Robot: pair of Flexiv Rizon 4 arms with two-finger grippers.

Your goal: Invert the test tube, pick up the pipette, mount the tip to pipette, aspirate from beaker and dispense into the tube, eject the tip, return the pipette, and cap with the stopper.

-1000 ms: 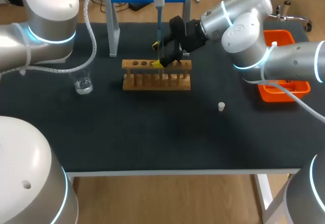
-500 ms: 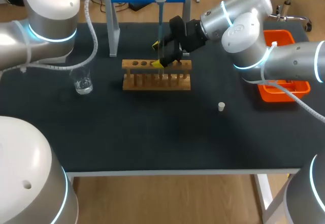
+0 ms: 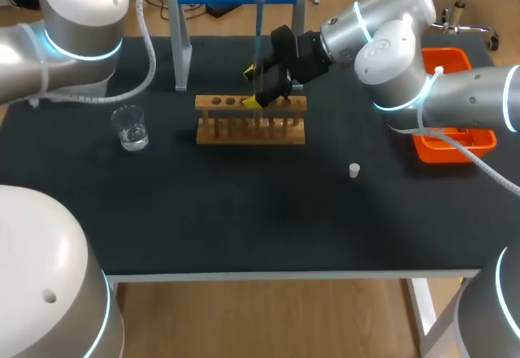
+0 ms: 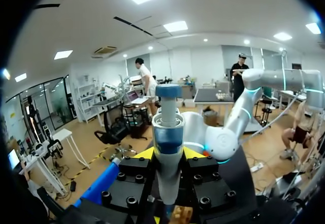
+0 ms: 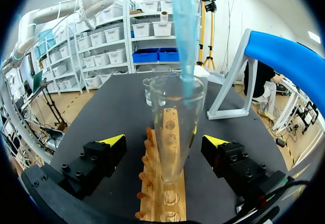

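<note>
Gripping the white-and-blue plastic pipette (image 4: 168,127) in the left gripper (image 4: 168,154), clamping its barrel from both sides and hanging its long translucent blue tip (image 5: 183,36) down into the mouth of the clear glass test tube (image 5: 175,107). Seating that tube in a hole of the light wooden rack (image 3: 250,122), near the rack's middle in the head view, between the wide-spread fingers of the right gripper (image 5: 163,141) — bracketing it with a gap on either side, gripping nothing. Judging the tube as light, stiff, slick and breakable: likely calling for a soft pinch on the upper wall just under the rim, never on the lip, with the rack taking the weight. Treating the tip as thin and bendy, so probably needing to travel straight and clear of the glass. Leaving the small clear glass beaker (image 3: 130,128) at nine o'clock of the rack, well apart, and the small white stopper (image 3: 354,170) at four o'clock, alone on the black table (image 3: 244,220) — expecting the stopper to be light and easily flicked away, best pinched across its sides.
</note>
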